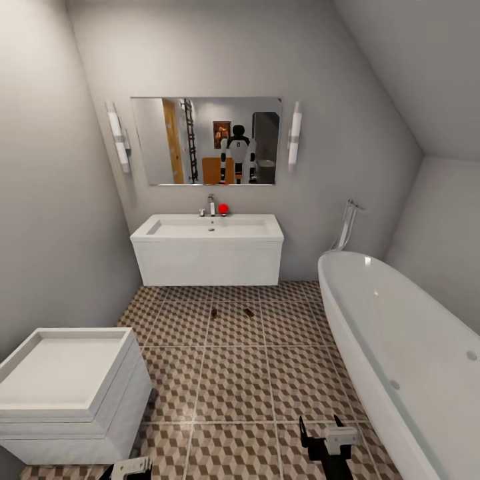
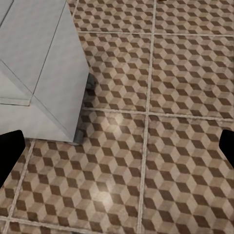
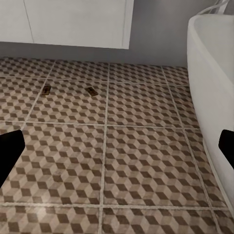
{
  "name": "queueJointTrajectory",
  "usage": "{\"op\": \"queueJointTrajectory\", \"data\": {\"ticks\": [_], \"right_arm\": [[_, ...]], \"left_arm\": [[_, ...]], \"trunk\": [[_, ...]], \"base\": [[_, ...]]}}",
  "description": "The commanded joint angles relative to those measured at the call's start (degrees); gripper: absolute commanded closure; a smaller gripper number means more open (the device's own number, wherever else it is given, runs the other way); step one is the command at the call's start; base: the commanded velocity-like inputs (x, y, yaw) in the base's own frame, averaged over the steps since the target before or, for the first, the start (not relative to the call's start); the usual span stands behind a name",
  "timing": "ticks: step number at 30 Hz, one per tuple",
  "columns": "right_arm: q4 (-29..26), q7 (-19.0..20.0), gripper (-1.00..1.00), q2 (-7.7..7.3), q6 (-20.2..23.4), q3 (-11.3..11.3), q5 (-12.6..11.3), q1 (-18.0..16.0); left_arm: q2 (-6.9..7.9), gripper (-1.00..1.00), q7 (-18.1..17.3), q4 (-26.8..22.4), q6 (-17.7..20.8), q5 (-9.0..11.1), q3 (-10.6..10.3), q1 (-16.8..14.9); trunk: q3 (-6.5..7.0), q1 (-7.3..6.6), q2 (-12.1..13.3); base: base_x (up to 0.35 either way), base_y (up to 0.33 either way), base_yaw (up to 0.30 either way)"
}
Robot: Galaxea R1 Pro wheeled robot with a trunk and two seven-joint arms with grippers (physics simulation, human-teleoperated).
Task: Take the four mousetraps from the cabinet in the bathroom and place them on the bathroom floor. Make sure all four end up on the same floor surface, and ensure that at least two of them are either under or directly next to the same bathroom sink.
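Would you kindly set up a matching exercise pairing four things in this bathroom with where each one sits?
Things:
1. two mousetraps
2. red object
3. bathtub
4. mirror

Places:
A. on the wall above the sink
B. along the right wall
C. on the tiled floor in front of the sink unit
D. on the sink top beside the faucet

Pairs: 1-C, 2-D, 3-B, 4-A

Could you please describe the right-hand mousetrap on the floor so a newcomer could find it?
Start at the white wall-hung sink cabinet under the mirror. On the cube-patterned brown tile floor before it lie two small brown wooden mousetraps; yours is nearer the white bathtub.
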Motion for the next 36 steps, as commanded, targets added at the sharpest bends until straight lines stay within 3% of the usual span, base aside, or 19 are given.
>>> {"op": "queueJointTrajectory", "data": {"ticks": [1,36], "right_arm": [[0.0,-0.2,-1.00,0.03,-0.2,0.5,-0.4,-0.1],[0.0,-0.3,-1.00,0.07,-0.2,0.5,-0.4,-0.1]], "left_arm": [[0.00,-1.00,-0.1,0.2,-0.4,0.5,-0.2,-0.1],[-0.02,-1.00,-0.1,0.2,-0.4,0.5,-0.2,-0.1]], "trunk": [[-0.13,0.04,-0.1],[-1.22,0.04,-0.1]], "base": [[0.000,0.000,0.000],[0.000,0.000,0.196]]}}
